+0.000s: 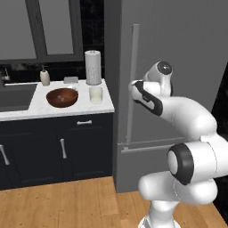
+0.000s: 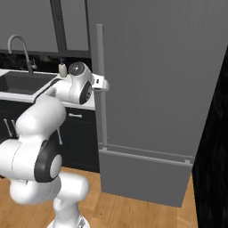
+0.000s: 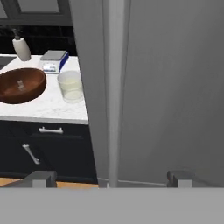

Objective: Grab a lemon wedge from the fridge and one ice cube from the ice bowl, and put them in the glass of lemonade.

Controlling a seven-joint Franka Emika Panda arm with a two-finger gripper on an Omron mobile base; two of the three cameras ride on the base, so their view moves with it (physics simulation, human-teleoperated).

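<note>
Two dark fingertips (image 3: 41, 178) of the gripper (image 3: 113, 179) are seen set wide apart, with the long vertical handle (image 3: 114, 87) of the fridge (image 3: 175, 87) centred between them, just ahead and not yet touched. The fridge door is shut, so the lemon wedge is hidden and its place cannot be told. The door is judged heavy and rigid, its bar smooth and stiff; a hold is best taken around the bar at about the gripper's present height, jaws closing across its narrow width, and a slip along the bar is to be guarded against during the pull. Off to the gripper's left, on the white surface (image 3: 43, 109), the ice bowl (image 3: 22, 85) is seen with a small whitish cube inside, and the glass of lemonade (image 3: 71, 86) stands just beside it. The cube is expected to be slick and light; the glass, fragile and easily tipped.
</note>
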